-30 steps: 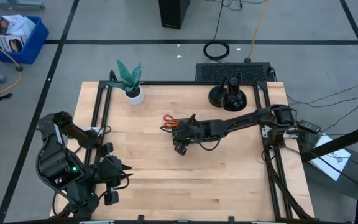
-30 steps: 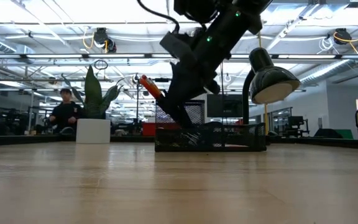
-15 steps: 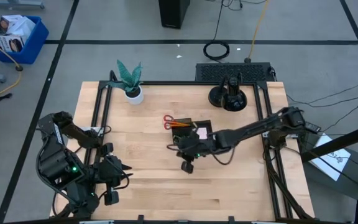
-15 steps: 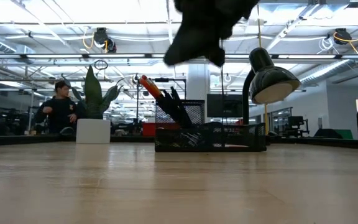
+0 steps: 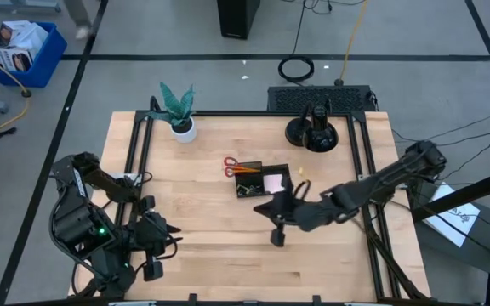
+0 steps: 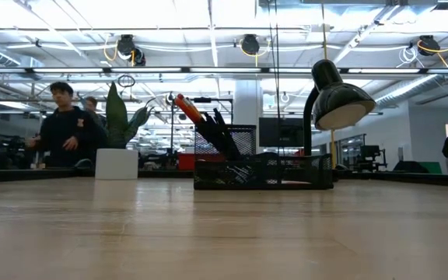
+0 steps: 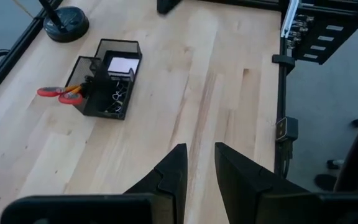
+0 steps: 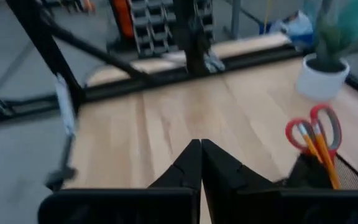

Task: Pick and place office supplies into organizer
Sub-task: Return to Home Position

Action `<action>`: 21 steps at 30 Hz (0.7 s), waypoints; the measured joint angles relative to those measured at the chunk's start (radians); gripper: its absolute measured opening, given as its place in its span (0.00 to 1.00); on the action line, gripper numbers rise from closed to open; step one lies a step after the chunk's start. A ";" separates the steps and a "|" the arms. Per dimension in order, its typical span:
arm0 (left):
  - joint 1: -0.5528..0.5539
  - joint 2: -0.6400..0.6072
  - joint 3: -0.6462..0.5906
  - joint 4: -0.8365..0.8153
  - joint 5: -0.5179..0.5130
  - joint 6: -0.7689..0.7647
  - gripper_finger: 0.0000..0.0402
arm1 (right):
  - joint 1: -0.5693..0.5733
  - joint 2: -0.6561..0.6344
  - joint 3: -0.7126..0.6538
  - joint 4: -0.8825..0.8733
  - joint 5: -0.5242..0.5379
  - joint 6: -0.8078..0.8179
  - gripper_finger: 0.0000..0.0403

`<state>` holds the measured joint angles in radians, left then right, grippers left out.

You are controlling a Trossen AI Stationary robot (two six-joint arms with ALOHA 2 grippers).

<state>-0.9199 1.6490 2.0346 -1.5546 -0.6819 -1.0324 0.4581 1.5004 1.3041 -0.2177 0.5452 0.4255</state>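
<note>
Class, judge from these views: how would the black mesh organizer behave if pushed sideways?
The organizer sits low and wide, so it would probably slide rather than tip. Its mesh walls suggest little weight; the scissors leaning out might shift.

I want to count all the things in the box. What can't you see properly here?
Low view: the black mesh desk organizer has a wall that hides whatever lies low inside.
High view: what fills its compartments is too tiny to count.
Right wrist view: the red-handled scissors are blurred, and the picture's edge cuts the organizer off.
</note>
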 joint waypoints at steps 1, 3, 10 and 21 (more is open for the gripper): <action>0.000 0.000 0.000 0.003 0.000 0.002 0.21 | 0.012 -0.016 0.000 0.007 0.013 0.000 0.00; 0.000 0.000 0.000 0.020 -0.006 0.009 0.21 | 0.033 -0.050 0.000 0.019 0.037 -0.001 0.00; -0.014 0.000 0.000 0.073 -0.045 0.030 0.21 | 0.091 -0.165 0.000 0.018 0.115 -0.021 0.00; -0.052 -0.002 0.000 0.106 -0.039 0.013 0.21 | 0.164 -0.330 0.000 0.026 0.116 -0.162 0.00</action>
<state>-0.9717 1.6474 2.0346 -1.4490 -0.7207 -1.0194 0.6222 1.1701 1.3041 -0.1913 0.6611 0.2635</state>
